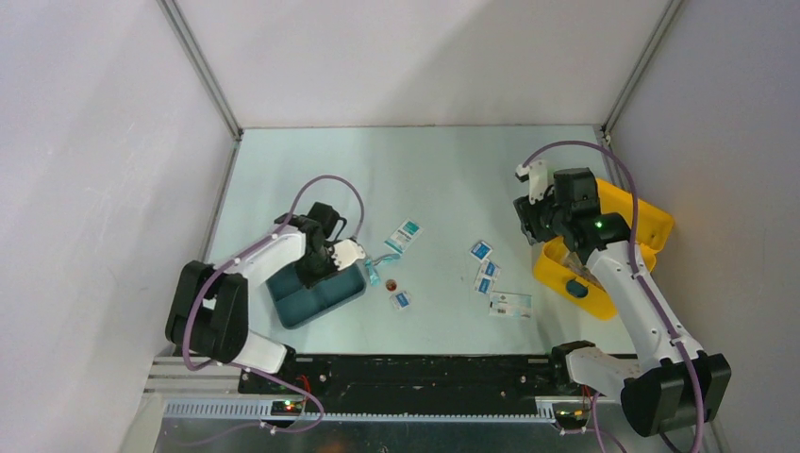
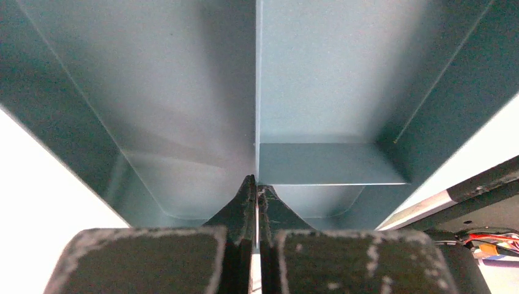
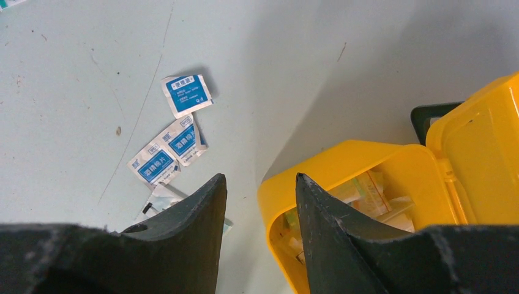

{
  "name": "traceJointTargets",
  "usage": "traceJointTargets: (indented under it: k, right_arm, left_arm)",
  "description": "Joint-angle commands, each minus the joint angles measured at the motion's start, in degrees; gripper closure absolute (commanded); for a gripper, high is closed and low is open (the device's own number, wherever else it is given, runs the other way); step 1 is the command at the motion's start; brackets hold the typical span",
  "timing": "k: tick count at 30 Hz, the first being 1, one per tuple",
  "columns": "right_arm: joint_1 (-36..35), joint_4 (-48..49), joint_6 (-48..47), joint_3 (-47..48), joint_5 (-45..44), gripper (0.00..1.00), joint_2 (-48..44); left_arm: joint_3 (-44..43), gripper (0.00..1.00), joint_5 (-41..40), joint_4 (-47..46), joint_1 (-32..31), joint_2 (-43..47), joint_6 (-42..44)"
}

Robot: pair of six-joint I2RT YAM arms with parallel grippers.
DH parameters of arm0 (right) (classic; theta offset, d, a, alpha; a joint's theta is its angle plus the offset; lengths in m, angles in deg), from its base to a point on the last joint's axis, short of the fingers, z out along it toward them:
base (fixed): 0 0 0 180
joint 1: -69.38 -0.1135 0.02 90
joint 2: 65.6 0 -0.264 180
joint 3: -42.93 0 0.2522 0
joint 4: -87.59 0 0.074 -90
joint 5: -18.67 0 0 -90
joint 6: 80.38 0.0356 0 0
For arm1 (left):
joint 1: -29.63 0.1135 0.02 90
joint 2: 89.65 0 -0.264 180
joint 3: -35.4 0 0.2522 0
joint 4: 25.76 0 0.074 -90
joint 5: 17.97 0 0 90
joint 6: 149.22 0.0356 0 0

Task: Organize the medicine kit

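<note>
The pale green counter runs back to the white walls, with one arm at each side of it. On the right, close to the wall, stands the yellow medicine kit, its lid thrown back towards that wall and a dark latch showing on its near end. The right wrist view looks into the open base, where pale paper-wrapped packs lie packed together. The right gripper hangs over the kit's rim at the corner facing the middle of the counter, its jaws apart and holding nothing. Well apart from the kit, on the left, sits a dark teal tray split into compartments by thin inner walls. The left gripper reaches down into it, and its jaws are pressed together on the thin middle wall. Between the two containers, loose on the counter, lie a long white packet, a white-and-teal sachet and several small blue-and-white packets, two of them overlapping. Smallest of all, a reddish-brown bit lies just beside the tray's right corner; what it is I cannot tell.
</note>
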Motion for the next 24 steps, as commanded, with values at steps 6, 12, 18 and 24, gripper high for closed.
traceJointTargets:
  k: [6,12,18,24]
  right_arm:
    - [-1.4,0.7,-0.9,3.5,-1.0,0.50,0.3]
    - [-1.5,0.5,-1.0,3.6,-1.1,0.51,0.1]
    - [-1.9,0.8,-1.6,3.6,-1.8,0.50,-0.1]
    - [-1.9,0.9,-2.1,3.6,-2.8,0.50,-0.4]
  left_arm:
    - [0.6,1.00,-2.5,-0.5,-9.5,-6.7,2.2]
    - [-2.9,1.00,-1.7,-0.5,-12.9,-11.7,1.4]
    - [-8.7,1.00,1.4,-0.5,-17.2,-14.7,1.0]
    - [-12.8,1.00,2.0,-0.5,-22.6,-17.3,0.0]
